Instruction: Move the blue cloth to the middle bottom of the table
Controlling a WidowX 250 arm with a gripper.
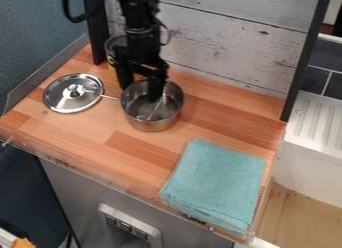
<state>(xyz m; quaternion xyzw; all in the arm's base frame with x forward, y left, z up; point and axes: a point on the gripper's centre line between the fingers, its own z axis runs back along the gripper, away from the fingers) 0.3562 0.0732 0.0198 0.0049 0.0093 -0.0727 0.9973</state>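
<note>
Wood-plank backboard (227, 44) at rear, dark blue wall at L, white sink unit (312, 132) off to R; wood desk (130, 149) btwn them, set over a grey front panel. Blue cloth (217, 182) = the task's item: lies folded, flat, in the front R corner of desk, near edge right by the front rim. Folded prob. so it stays compact & slides or lifts as one pad; layers could fan out if only the top one gets pinched.

Gripper (141, 92) hangs over the metal pot (152, 106), rear-middle of desk, well apart from the cloth. Fingers look apart, nothing clamped; one reaches over the pot's opening, other is by its L side. Can't tell if either touches the rim. Pot upright, its handle pointing L twd the lid (72, 93), which lies knob-up; can't tell if handle & lid touch. Can (115, 54) stands behind, partly hidden by the arm.

Cloth not yet at middle bottom, so task prob. at the start. Next: lift clear of pot w/o tipping it, go to cloth, grip an edge, shift it L along the front. Risk: dragging it over the front rim.
</note>
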